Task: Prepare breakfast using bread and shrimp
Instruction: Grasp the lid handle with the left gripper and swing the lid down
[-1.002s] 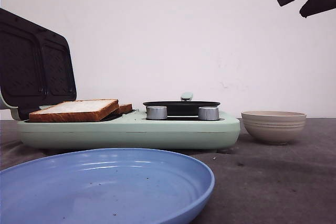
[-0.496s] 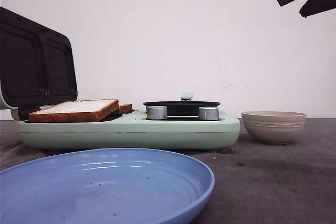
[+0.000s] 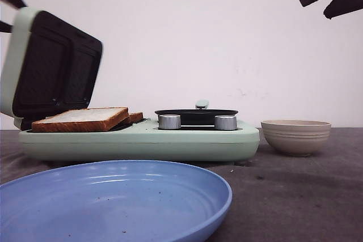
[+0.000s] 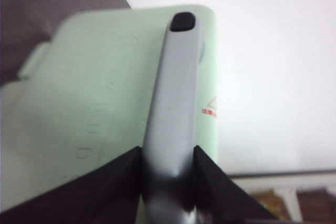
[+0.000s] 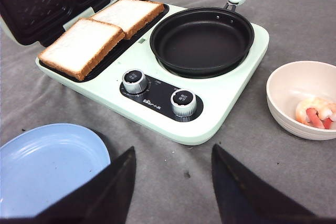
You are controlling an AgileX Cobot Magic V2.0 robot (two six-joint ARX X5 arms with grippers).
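Bread (image 5: 100, 31) on grill plate, left gripper (image 4: 169, 182) clamped around lid handle (image 4: 170, 103).

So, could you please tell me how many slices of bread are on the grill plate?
2. One slice lies on the half of the grill plate nearer the blue plate; the other slice sits beside it, toward the wall. None appear hidden.

A plain white wall (image 3: 227, 38) fills the background of the front view from 9 to 3 o'clock, evenly lit, with a few faint scuffs just right of centre. Below it the desk (image 3: 295, 196) wears a dark grey-brown cloth, slightly rumpled and speckled with crumbs. The wall meets the desk in a straight line at 3 o'clock.
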